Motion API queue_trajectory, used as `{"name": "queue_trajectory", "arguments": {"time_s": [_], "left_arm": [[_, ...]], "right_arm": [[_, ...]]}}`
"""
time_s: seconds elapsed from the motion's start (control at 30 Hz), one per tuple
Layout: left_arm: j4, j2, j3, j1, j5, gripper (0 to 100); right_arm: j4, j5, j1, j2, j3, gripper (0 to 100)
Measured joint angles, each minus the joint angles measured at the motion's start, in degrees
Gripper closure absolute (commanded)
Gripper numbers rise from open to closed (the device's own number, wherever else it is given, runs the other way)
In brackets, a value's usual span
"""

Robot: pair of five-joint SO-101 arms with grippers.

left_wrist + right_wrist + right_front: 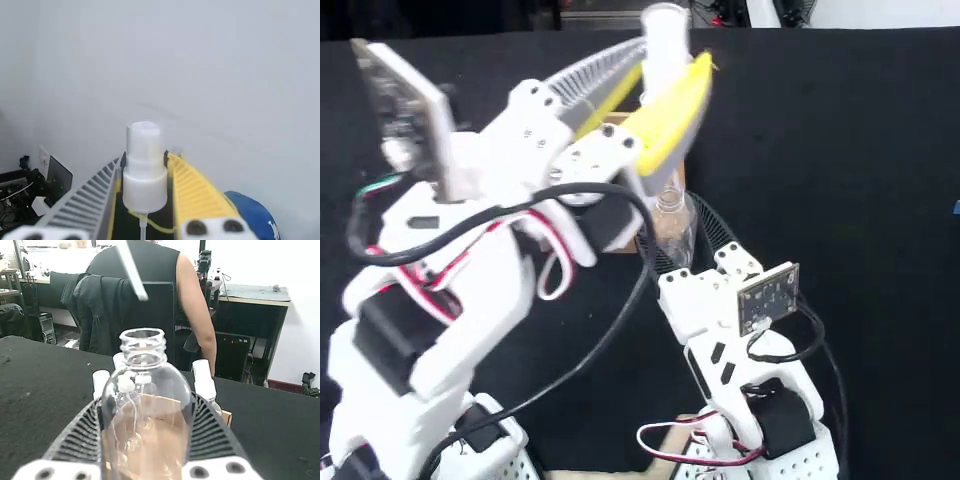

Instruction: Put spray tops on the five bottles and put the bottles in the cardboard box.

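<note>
My left gripper [145,161] is shut on a white spray top [145,167], held between its grey and yellow fingers with the thin dip tube [143,229] hanging down. In the high view this spray top [665,38] is raised above a clear open-necked bottle [672,222]. My right gripper [147,404] is shut on that bottle [145,415], which stands upright. The dip tube [131,269] hangs a little above the bottle's neck [143,340], apart from it. Behind the bottle stands the cardboard box [225,416] with several bottles with white tops [203,380] in it.
The table is covered in black cloth [840,150]. The left arm's white body [450,300] fills the near left, and the right arm's base [760,420] sits at the near centre. A person in a black top [150,270] sits behind the table's far edge.
</note>
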Motion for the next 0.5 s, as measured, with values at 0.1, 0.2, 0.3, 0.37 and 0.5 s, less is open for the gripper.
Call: {"name": "queue_trajectory", "arguments": {"time_s": [0.1,0.2,0.3,0.37,0.5], "left_arm": [[-0.7,0.09,1.05,0.62,0.0,96],[-0.7,0.09,1.14,0.44,0.0,96],[-0.7,0.09,2.81,0.53,-0.09,96],[-0.7,0.09,4.57,0.53,-1.58,96],[-1.32,0.09,6.77,0.62,-6.42,96]], "right_arm": [[0.0,0.0,0.0,0.0,0.0,98.8],[0.0,0.0,0.0,0.0,0.0,98.8],[0.0,0.0,0.0,0.0,0.0,98.8],[0.0,0.0,0.0,0.0,0.0,98.8],[0.0,0.0,0.0,0.0,0.0,98.8]]}}
